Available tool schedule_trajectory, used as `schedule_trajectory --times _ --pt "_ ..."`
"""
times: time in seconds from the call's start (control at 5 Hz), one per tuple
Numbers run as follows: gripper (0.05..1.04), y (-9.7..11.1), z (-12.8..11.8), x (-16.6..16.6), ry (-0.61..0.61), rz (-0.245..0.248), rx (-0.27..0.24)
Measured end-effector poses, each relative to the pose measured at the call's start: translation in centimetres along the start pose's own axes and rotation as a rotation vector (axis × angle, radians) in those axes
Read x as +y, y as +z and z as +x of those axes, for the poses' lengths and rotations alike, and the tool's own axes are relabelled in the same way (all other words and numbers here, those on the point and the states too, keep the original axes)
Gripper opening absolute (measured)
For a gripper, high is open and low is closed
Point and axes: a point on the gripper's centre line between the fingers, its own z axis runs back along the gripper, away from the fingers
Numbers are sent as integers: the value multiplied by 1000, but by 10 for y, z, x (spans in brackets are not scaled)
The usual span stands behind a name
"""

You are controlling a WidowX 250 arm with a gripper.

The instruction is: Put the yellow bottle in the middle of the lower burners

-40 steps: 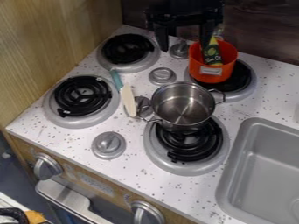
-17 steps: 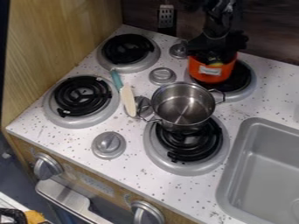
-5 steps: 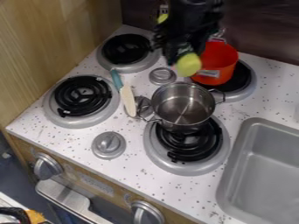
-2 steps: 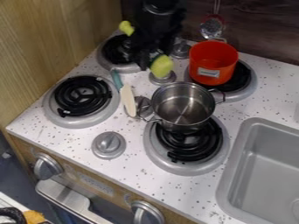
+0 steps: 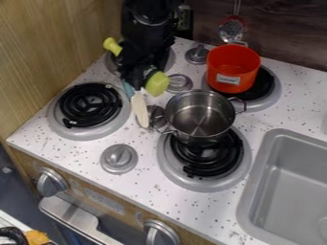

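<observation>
The yellow bottle (image 5: 156,83) is pinched round its middle by the fingers (image 5: 136,72), above the desk (image 5: 153,196). Its long axis slants across them: narrow end toward half past ten, broad end toward half past four. The gap between the left lower burner (image 5: 89,111) and the right lower burner (image 5: 204,160) lies at about six o'clock from the fingers, so the carry should run that way, clear of the steel pot (image 5: 200,115) at four.

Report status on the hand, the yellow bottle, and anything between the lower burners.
Hand shut on bottle, near upper left burner. Bottle not yet placed. Spatula and knobs between lower burners.
</observation>
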Motion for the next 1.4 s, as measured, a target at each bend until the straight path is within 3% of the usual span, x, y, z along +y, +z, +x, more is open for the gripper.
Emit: schedule_trajectory --times 0.2,0.6,1.2,1.4 --pt "652 -3 -3 23 40 58 -11" --pt "652 -17 -18 38 59 62 15" --pt "652 -44 -14 50 25 126 30" --pt "652 -49 -15 50 34 111 27"
